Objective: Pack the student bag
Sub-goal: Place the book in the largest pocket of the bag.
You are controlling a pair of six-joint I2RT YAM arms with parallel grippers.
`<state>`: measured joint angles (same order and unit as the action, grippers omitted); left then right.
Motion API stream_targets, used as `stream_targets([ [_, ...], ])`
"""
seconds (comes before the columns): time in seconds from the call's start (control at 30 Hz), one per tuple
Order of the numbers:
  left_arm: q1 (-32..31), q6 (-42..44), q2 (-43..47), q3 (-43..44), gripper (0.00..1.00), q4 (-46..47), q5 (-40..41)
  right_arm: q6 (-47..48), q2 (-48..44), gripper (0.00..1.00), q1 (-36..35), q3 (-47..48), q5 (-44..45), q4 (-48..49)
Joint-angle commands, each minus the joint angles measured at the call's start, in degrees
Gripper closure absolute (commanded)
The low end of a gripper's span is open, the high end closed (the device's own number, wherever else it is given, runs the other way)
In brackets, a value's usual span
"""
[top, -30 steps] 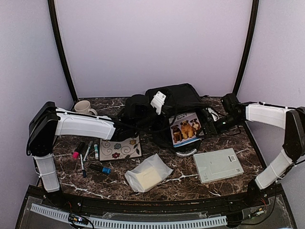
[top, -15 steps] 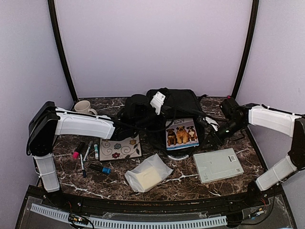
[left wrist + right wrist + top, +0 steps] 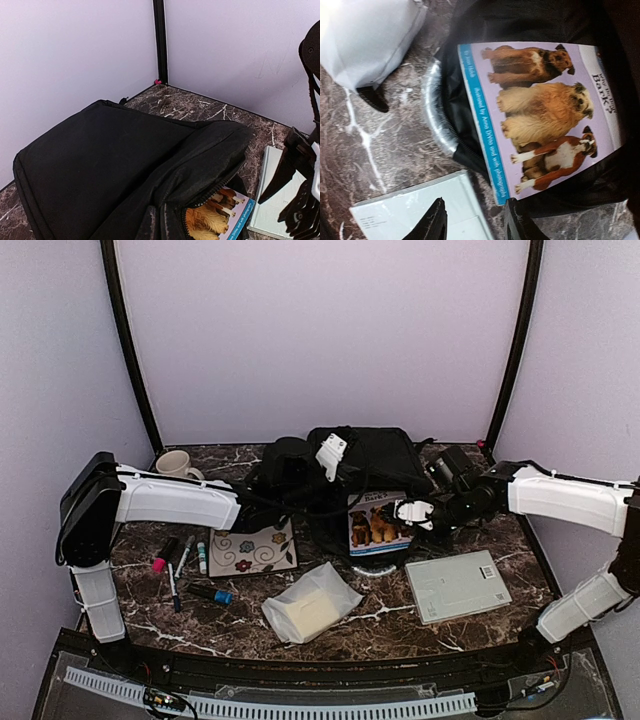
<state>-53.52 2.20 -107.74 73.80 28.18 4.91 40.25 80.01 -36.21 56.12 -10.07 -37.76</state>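
Note:
The student bag (image 3: 370,452) is a large black backpack lying at the back middle of the table, its zip open toward the front. A dog picture book (image 3: 376,523) sticks halfway out of the opening, also seen in the right wrist view (image 3: 540,115) and the left wrist view (image 3: 220,220). My left gripper (image 3: 296,483) is at the top of the bag, shut on bunched bag fabric (image 3: 155,220); its fingers are hidden. My right gripper (image 3: 476,222) is open and empty, hovering over the book's near corner and the bag's rim (image 3: 418,512).
A white flat box (image 3: 458,585) lies right of the book (image 3: 410,215). A white pouch (image 3: 310,605) lies front middle. A floral notebook (image 3: 252,548), several markers (image 3: 185,558) and a mug (image 3: 178,464) sit at the left. The bag's grey-white loop handle (image 3: 372,565) pokes forward.
My right gripper has turned and moved a little toward the front, to over the book's near corner. The book has turned straighter and shifted a little left and toward the front. The left arm has held still.

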Motion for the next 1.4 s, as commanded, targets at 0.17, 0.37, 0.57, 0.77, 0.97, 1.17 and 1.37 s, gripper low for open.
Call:
stream_targets([
  [0.17,0.34,-1.28,5.57,3.06,1.00,-0.38,-3.56,7.52,7.07,0.57,-3.88,2.32,11.12,8.23],
  [0.37,0.34,-0.86,5.53,3.15,1.00,-0.67,-3.76,9.33,10.79,0.57,-4.74,2.66,14.72,12.93],
  [0.57,0.34,-0.89,5.53,3.53,1.00,-1.00,-4.23,9.06,16.16,0.58,-4.77,4.97,17.65,17.45],
  [0.77,0.34,-0.72,5.70,3.64,1.00,-1.63,-4.77,8.59,20.53,0.65,-4.75,6.78,23.19,26.49],
  [0.97,0.34,-0.79,5.44,3.17,1.00,-1.73,-4.83,10.21,26.55,0.69,-4.60,7.47,28.65,37.75],
  [1.17,0.34,-0.40,5.82,2.08,1.00,-1.73,-4.90,14.16,31.90,0.71,-3.79,5.89,35.06,48.79],
  [1.37,0.39,-0.48,6.05,0.89,1.00,-1.77,-3.91,10.77,28.88,0.63,-4.52,4.85,33.70,45.31],
])
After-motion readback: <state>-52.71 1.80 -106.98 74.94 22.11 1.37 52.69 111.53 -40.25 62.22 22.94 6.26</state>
